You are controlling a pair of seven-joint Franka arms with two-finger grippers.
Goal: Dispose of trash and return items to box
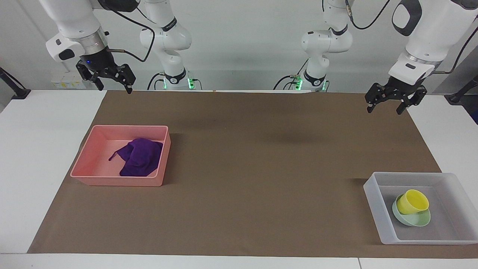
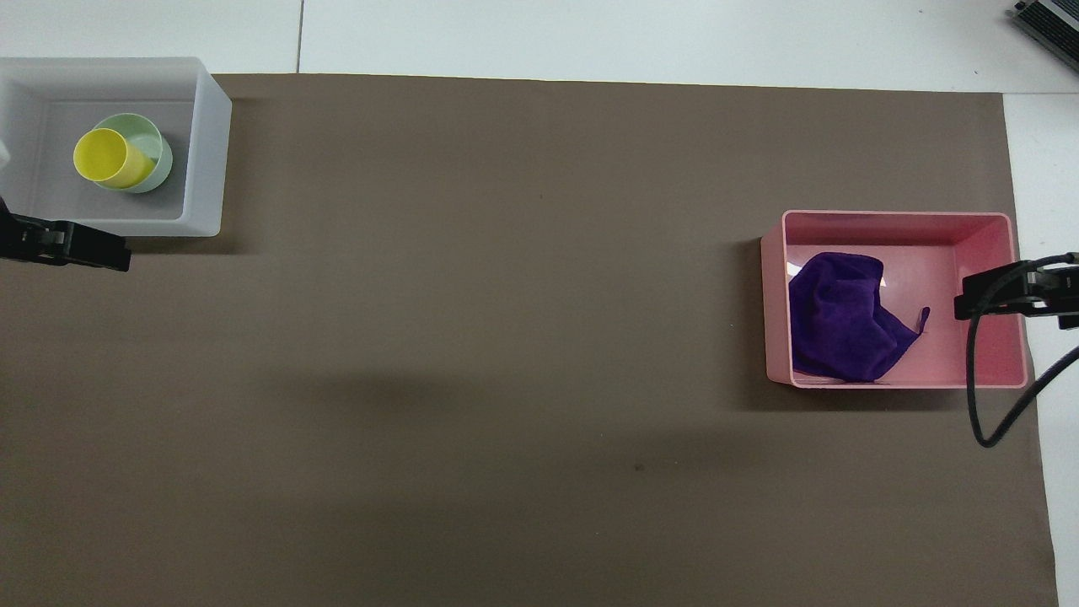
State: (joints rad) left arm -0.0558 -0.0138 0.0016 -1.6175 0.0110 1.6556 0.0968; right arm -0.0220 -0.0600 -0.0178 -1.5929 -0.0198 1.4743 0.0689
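The purple cloth [image 1: 140, 157] lies crumpled in the pink bin [image 1: 112, 181]; it also shows in the overhead view [image 2: 843, 329]. The yellow cup [image 1: 412, 201] leans tilted in the mint-green bowl [image 1: 416, 219], both inside the translucent tray [image 1: 373, 198]. The overhead view shows the cup [image 2: 105, 158], the bowl [image 2: 160, 160] and the tray [image 2: 209, 152]. My left gripper [image 1: 384, 109] hangs open and empty over the mat's edge at the left arm's end. My right gripper [image 1: 115, 89] hangs open and empty over the mat's edge at the right arm's end.
A brown mat [image 1: 261, 168] covers most of the white table [image 1: 37, 149]. The pink bin [image 2: 893, 223] stands toward the right arm's end, the tray toward the left arm's end. A black cable [image 2: 978, 396] loops from the right gripper.
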